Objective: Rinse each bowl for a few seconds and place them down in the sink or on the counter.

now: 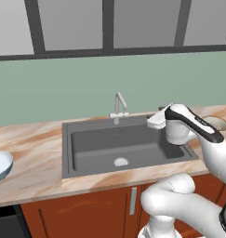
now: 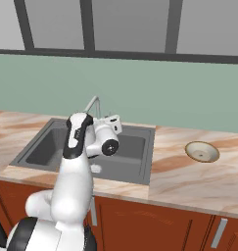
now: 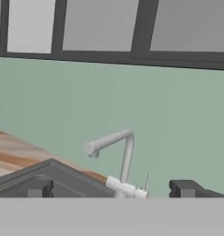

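Hand view looks level across the sink [image 3: 53, 177] toward the tap [image 3: 114, 156], with the two dark fingers [image 3: 39, 188] spread wide at the bottom edge and nothing between them, so the gripper [image 3: 111, 189] holds nothing and faces the far wall rather than either bowl. From the left base view the gripper [image 1: 156, 122] hovers above the far right corner of the basin, just right of the tap. The pale blue-white bowl [image 1: 0, 165] sits on the tabletop [image 1: 35, 153] well off to the left, at the picture's edge, with the whole sink between it and the fingers. The beige bowl [image 2: 202, 151] rests on the tabletop to the right of the sink, near the far side, and is plainly the closer of the two. Both are round, so no long axis matters; my judgement is that the hand must swing right and tip downward to come over the beige bowl's rim, since at present it points horizontally past both
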Robot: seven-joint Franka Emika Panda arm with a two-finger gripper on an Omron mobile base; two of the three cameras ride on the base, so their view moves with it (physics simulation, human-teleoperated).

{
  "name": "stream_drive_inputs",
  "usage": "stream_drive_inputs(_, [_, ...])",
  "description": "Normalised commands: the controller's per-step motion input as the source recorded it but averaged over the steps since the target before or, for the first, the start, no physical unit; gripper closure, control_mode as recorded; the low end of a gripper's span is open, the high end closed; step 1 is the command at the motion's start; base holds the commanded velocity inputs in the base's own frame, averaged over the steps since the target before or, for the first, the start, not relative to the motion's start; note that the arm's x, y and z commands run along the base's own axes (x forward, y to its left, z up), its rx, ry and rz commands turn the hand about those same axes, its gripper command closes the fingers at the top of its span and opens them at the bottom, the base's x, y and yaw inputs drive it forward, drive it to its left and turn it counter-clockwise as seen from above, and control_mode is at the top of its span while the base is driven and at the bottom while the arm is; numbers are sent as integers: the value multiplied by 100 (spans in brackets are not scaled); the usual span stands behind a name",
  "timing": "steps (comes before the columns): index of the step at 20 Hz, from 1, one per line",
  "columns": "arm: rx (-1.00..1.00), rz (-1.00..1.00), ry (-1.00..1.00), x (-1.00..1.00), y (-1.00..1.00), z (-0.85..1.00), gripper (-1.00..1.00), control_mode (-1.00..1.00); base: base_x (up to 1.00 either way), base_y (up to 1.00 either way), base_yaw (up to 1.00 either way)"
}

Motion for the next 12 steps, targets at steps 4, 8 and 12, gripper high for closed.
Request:
stream_drive_inputs(4, [0, 0, -4, 30, 2, -12, -100, -100, 0, 0, 0])
stream_drive_inputs(8, [0, 0, -2, 28, 7, -9, -100, -100, 0, 0, 0])
stream_drive_inputs(12, [0, -1, 0, 23, 10, -8, -100, -100, 0, 0, 0])
